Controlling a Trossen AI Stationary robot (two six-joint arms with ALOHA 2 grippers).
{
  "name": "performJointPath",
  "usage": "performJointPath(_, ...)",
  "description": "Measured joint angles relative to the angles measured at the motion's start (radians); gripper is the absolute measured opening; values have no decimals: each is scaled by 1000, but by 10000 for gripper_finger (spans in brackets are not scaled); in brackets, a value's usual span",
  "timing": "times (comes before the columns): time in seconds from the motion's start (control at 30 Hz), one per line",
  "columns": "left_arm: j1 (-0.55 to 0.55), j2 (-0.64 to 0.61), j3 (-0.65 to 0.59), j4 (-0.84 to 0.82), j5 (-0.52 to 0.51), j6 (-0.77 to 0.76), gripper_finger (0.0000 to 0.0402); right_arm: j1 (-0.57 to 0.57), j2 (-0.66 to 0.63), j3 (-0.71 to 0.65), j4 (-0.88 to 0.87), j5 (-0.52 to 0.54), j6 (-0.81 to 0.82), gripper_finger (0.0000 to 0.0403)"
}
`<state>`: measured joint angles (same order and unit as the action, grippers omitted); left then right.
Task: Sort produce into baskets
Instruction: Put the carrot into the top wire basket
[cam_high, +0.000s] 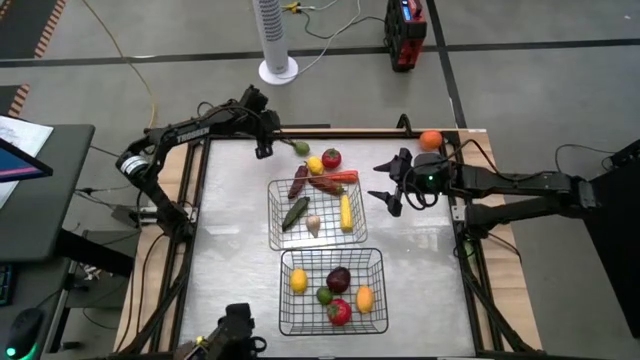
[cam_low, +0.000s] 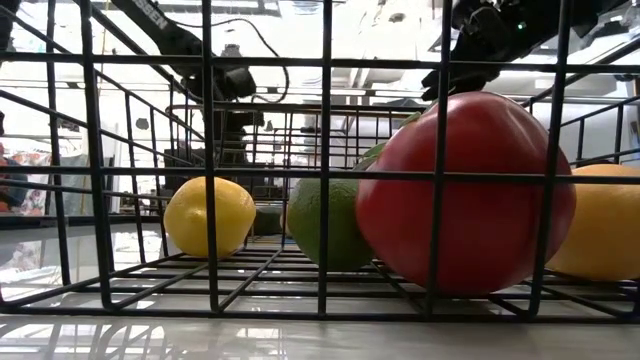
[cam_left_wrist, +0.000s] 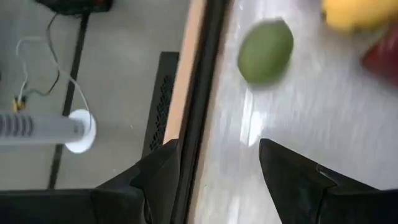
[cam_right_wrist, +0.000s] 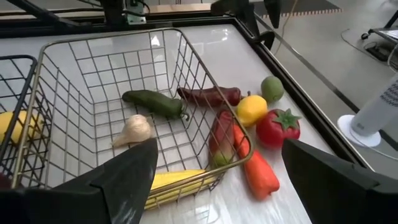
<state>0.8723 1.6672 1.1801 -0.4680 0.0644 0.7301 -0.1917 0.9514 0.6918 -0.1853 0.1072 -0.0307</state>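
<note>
Two black wire baskets stand mid-table. The far basket (cam_high: 274, 238) holds a green cucumber (cam_right_wrist: 155, 102), garlic (cam_right_wrist: 134, 130) and corn (cam_high: 346, 212). The near basket (cam_high: 284, 300) holds a lemon (cam_low: 208, 215), a lime (cam_low: 330, 225), a red fruit (cam_low: 465, 195), a dark eggplant (cam_high: 338, 279) and an orange-yellow fruit (cam_high: 365, 298). A loose lime (cam_left_wrist: 265, 42), lemon (cam_right_wrist: 250, 109), tomato (cam_right_wrist: 278, 127) and red pepper (cam_right_wrist: 252, 165) lie beyond the far basket. My left gripper (cam_left_wrist: 217, 165) hovers open beside that lime by the far edge. My right gripper (cam_high: 380, 183) hangs open to the far basket's right.
An orange (cam_high: 430, 140) sits at the table's far right corner. A dark red pepper (cam_right_wrist: 221, 134) lies against the far basket's rim, and another (cam_right_wrist: 208, 95) rests just outside it. A white fan stand (cam_high: 278, 70) is on the floor past the far edge.
</note>
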Motion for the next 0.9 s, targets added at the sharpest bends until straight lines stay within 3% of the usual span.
performJointPath(0.2, 9, 68, 0, 8, 52, 254, 208, 1, 13, 0, 10, -6, 3, 369)
performJointPath(0.33, 5, 95, 0, 10, 44, 318, 208, 1, 31, 0, 15, -6, 3, 369)
performJointPath(0.6, 38, 87, 0, 61, 45, 103, 208, -104, 71, -12, 124, -6, 8, 369)
performJointPath(0.7, 63, 64, 0, 83, 153, 32, 208, -171, 100, 2, 105, -19, 7, 369)
performJointPath(0.8, 87, 44, -19, 118, 284, -22, 208, -242, 147, 3, 82, -101, -22, 369)
performJointPath(0.9, 97, 6, -95, 219, 314, -52, 208, -307, 215, 3, 68, -208, -64, 369)
